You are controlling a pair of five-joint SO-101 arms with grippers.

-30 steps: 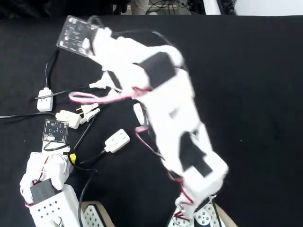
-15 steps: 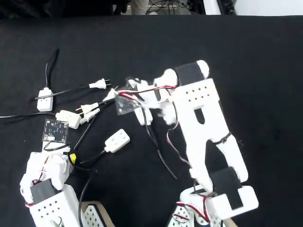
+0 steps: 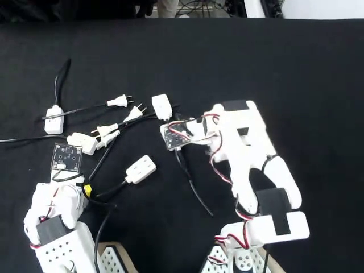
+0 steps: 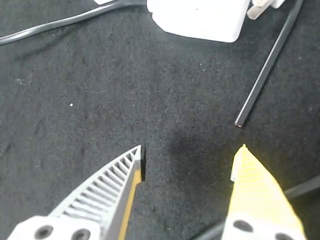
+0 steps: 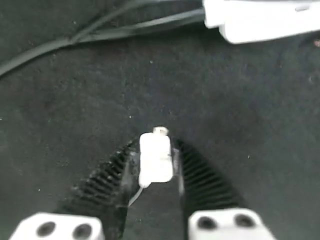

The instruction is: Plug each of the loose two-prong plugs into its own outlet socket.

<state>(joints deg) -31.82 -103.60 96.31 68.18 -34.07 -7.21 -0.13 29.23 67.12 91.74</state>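
Note:
My right gripper [image 5: 155, 149] is opening over a small white two-prong plug [image 5: 156, 160] on the black cloth. A white outlet socket [image 5: 260, 20] lies a short way ahead of it. From above, the right gripper [image 3: 172, 133] sits mid-table, with that socket [image 3: 162, 106] just beyond it. Loose plugs [image 3: 118, 102] [image 3: 133, 114] [image 3: 105, 132] lie to the left. More sockets [image 3: 54, 119] [image 3: 81, 142] [image 3: 141, 169] rest nearby. My left gripper [image 4: 190, 157] stands open over bare cloth, a socket [image 4: 197, 17] ahead of it.
Black cords run across the left half of the black table [image 3: 296, 79]. One cord [image 3: 193, 187] trails from the socket ahead of the right gripper toward the front edge. A cut cable end [image 4: 265, 70] lies near the left gripper. The left arm [image 3: 57, 216] sits at the front left.
The right arm has pulled back from the far left of the table to the middle and lowered. The left arm has not moved.

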